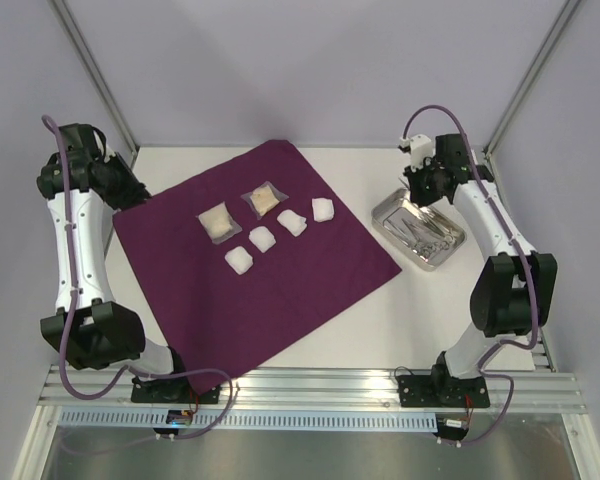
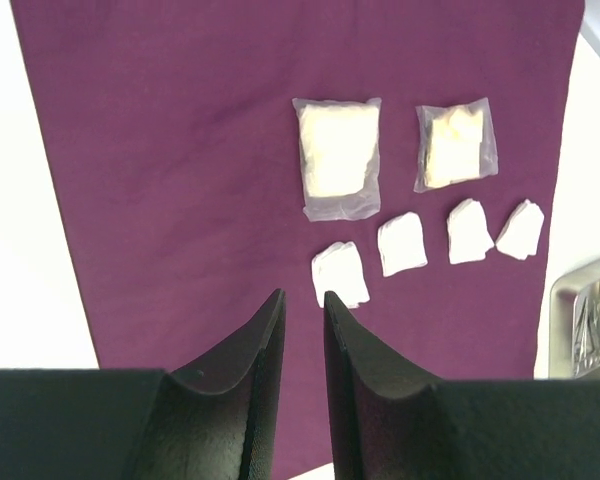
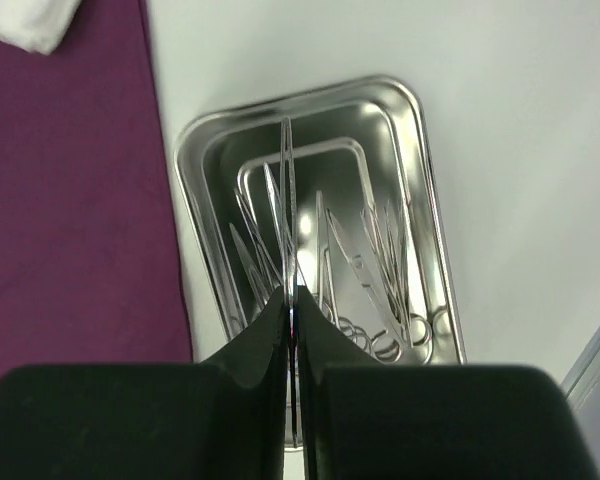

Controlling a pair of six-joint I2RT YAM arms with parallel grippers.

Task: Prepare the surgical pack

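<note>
The dark-purple cloth lies spread as a diamond on the table. On it rest two tan packets and a row of several white gauze pads. The steel tray sits on the table right of the cloth and holds several scissor-like instruments. My right gripper hangs over the tray, shut on a thin steel forceps that juts forward from the jaws. My left gripper hovers at the cloth's left corner, slightly open and empty.
White tabletop surrounds the cloth. Grey enclosure walls and slanted frame posts stand behind. An aluminium rail carrying both arm bases runs along the near edge. A gauze pad's corner shows at the right wrist view's top left.
</note>
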